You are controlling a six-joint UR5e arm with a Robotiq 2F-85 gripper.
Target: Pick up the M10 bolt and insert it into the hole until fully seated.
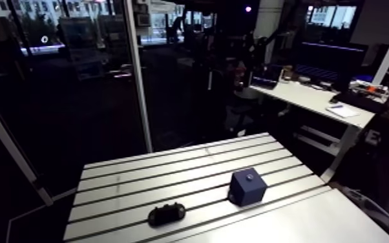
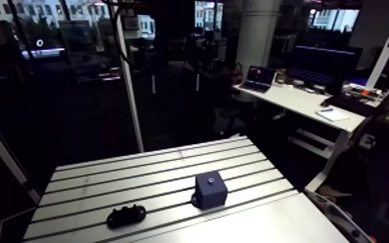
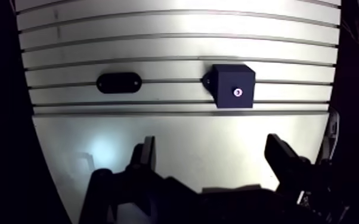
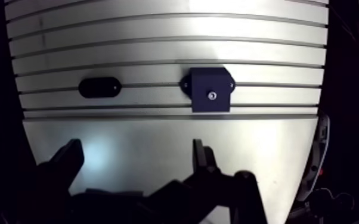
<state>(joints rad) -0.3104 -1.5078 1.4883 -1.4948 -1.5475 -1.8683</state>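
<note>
Two fingers of the tool are seen wide apart, and nothing is held between them. Under them a smooth, brightly lit part of the table is shown. Further ahead, on the slotted part, a dark blue block is placed at about 1 o'clock from the tool. The M10 bolt cannot be found with certainty: only a small bright round spot is seen in the block's top face. A black oval piece is laid at 9 o'clock from the block, well apart.
</note>
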